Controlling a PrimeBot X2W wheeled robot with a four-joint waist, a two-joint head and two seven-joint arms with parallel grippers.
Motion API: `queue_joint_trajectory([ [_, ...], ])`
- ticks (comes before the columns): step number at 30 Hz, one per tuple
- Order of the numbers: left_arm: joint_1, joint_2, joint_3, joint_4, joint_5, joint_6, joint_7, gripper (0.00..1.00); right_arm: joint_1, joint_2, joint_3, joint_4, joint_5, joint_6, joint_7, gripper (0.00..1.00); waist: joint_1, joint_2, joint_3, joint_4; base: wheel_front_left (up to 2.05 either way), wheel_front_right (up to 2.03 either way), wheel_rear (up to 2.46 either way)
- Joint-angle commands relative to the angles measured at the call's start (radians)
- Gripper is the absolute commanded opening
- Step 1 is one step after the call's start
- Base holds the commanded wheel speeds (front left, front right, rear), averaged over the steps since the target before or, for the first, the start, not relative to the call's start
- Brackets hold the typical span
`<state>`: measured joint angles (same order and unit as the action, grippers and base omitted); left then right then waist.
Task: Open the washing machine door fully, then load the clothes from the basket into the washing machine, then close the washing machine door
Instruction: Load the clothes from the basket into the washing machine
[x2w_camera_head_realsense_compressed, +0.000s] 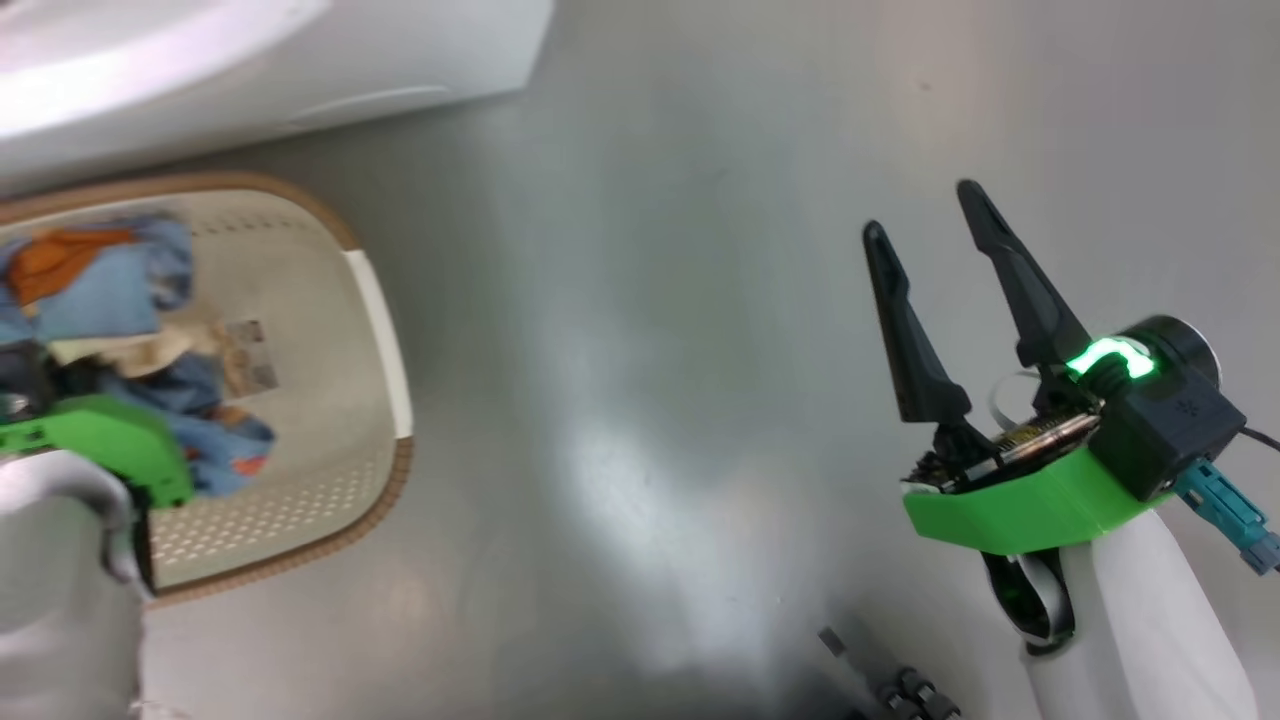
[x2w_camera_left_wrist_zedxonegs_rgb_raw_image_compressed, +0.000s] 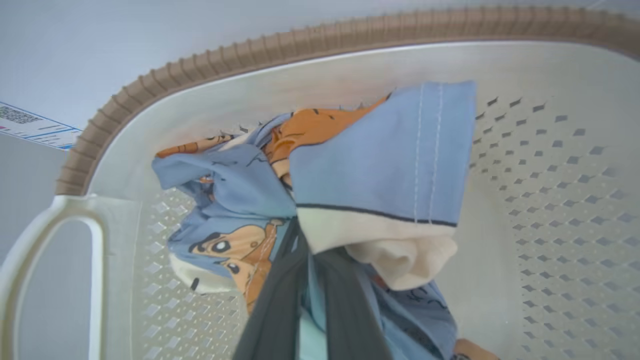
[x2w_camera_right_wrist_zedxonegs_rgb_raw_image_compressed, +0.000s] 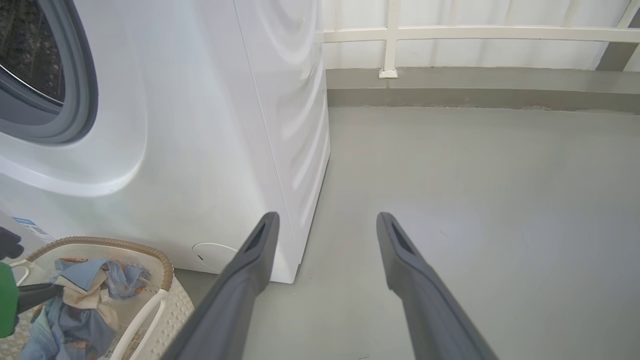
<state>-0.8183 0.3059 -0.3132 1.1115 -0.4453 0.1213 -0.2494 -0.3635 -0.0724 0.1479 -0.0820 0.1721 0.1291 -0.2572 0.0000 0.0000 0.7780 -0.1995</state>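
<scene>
The basket (x2w_camera_head_realsense_compressed: 300, 290) stands on the grey floor (x2w_camera_head_realsense_compressed: 650, 350) and holds the clothes (x2w_camera_left_wrist_zedxonegs_rgb_raw_image_compressed: 380, 160), a loose heap of light-blue and cream fabric with orange-brown cartoon animals. The heap lies against the basket's wall on the side away from its white handle, as the head view has it. A paper label (x2w_camera_head_realsense_compressed: 250, 355) lies on the basket's bottom just beside the heap.

The left gripper (x2w_camera_left_wrist_zedxonegs_rgb_raw_image_compressed: 306, 252) reaches down inside the basket. Its two dark fingers are drawn together on a fold of the clothes, with pale blue cloth pinched between them (the cream cuff drapes over one finger's tip). Part of the bundle stands up from the basket's bottom around the fingers.

The washing machine (x2w_camera_right_wrist_zedxonegs_rgb_raw_image_compressed: 200, 125) rises just behind the basket. Its round lower flap (x2w_camera_right_wrist_zedxonegs_rgb_raw_image_compressed: 212, 256) is near the basket's brown rim and its blue sticker (x2w_camera_right_wrist_zedxonegs_rgb_raw_image_compressed: 30, 227) is just above that rim. Higher up, above the basket, the grey gasket (x2w_camera_right_wrist_zedxonegs_rgb_raw_image_compressed: 82, 100) rings the drum mouth, which stands uncovered as far as the right wrist view shows it.

The right gripper (x2w_camera_head_realsense_compressed: 922, 212) hangs well apart from the basket, over bare floor on the handle side. Its fingers are spread wide with nothing between them.
</scene>
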Motion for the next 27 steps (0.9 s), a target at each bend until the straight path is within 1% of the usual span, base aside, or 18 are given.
queue_joint_trajectory([
  [1, 0.055, 0.029, 0.036, -0.062, 0.001, 0.018, -0.012, 0.00, 0.051, -0.008, 0.012, -0.017, -0.015, 0.002, -0.005, 1.00, 0.0000, 0.0000, -0.075, 0.070, 0.00, 0.00, 0.00],
  [8, 0.204, -0.048, 0.099, -0.313, 0.048, 0.047, -0.012, 0.00, 0.110, -0.033, -0.010, -0.002, -0.033, 0.002, -0.005, 1.00, 0.0000, 0.0000, -0.180, 0.139, 0.00, 0.00, 0.00],
  [15, 0.352, -0.116, 0.146, -0.535, 0.104, 0.050, -0.012, 0.00, 0.161, -0.046, -0.029, 0.017, -0.039, 0.002, -0.005, 1.00, 0.0000, 0.0000, -0.288, 0.192, 0.00, 0.00, 0.00],
  [18, 0.410, -0.133, 0.157, -0.619, 0.126, 0.043, -0.012, 0.00, 0.184, -0.044, -0.038, 0.026, -0.039, 0.002, -0.005, 1.00, 0.0000, 0.0000, -0.340, 0.205, 0.00, 0.00, 0.00],
  [19, 0.410, -0.133, 0.157, -0.619, 0.126, 0.043, -0.012, 0.00, 0.184, -0.044, -0.038, 0.026, -0.039, 0.002, -0.005, 1.00, 0.0000, 0.0000, -0.340, 0.205, 0.00, 0.00, 0.00],
  [22, 0.469, -0.145, 0.161, -0.690, 0.144, 0.033, -0.012, 0.00, 0.210, -0.040, -0.045, 0.038, -0.040, 0.002, -0.005, 1.00, 0.0000, 0.0000, -0.396, 0.212, 0.00, 0.00, 0.00],
  [27, 0.564, -0.148, 0.154, -0.784, 0.172, 0.017, -0.012, 0.00, 0.257, -0.031, -0.051, 0.054, -0.043, 0.002, 0.000, 1.00, 0.0000, 0.0000, -0.490, 0.217, 0.00, 0.00, 0.00],
])
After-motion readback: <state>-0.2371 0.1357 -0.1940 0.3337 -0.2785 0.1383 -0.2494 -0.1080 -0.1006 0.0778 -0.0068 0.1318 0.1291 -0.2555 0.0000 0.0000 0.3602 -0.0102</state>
